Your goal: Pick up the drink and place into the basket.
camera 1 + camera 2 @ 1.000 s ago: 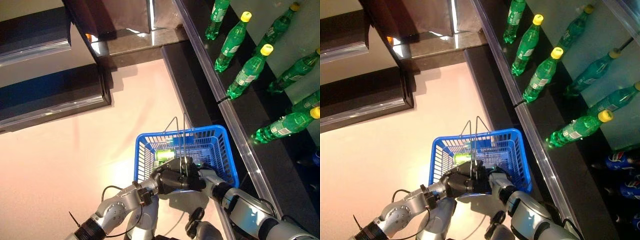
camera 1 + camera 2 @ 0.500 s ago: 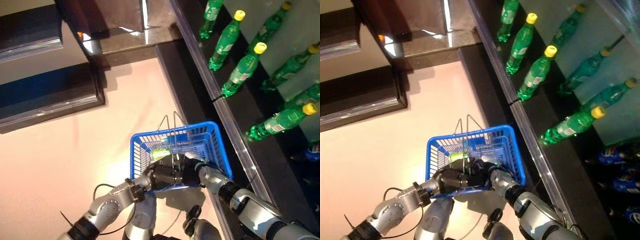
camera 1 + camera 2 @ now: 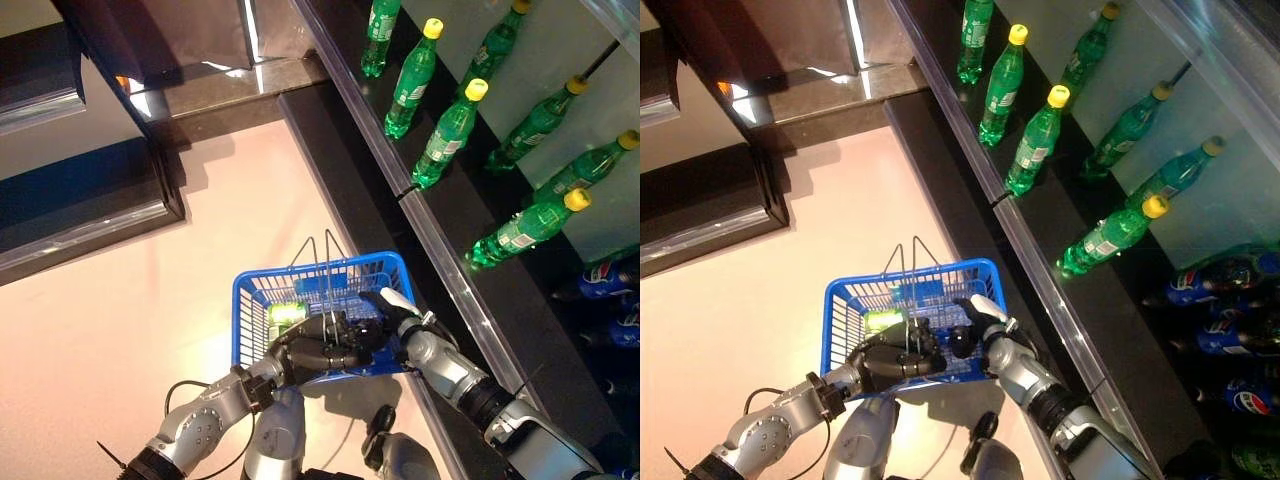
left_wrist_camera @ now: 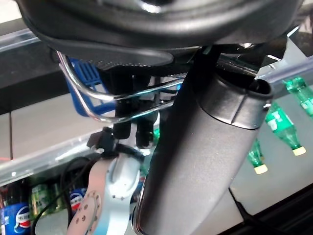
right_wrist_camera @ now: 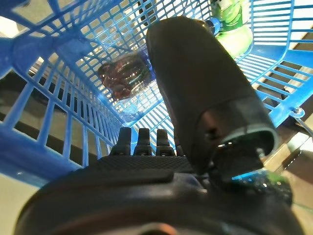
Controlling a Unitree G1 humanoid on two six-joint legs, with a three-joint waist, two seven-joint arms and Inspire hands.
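My left hand [image 3: 312, 354] is shut on the thin wire handles [image 4: 110, 99] of the blue basket [image 3: 243, 322] and holds it up in front of me. A green drink [image 3: 288, 312] lies inside at the basket's left. The right wrist view shows it [image 5: 234, 30] beside a dark drink [image 5: 125, 73] on the basket's floor. My right hand [image 3: 394, 314] is open and empty, over the basket's right near corner, with its white-covered thumb up. It holds nothing.
A dark shelf unit with a metal front rail [image 3: 430, 235] runs along the right and holds green bottles with yellow caps [image 3: 445, 135]. Dark bottles with blue labels [image 3: 1200, 283] stand lower right. Dark counters [image 3: 90, 200] stand at the left over the pale floor.
The camera has shifted, so the whole scene sits further left. My right hand has drawn away from my left hand toward the basket's right side. The basket stays held.
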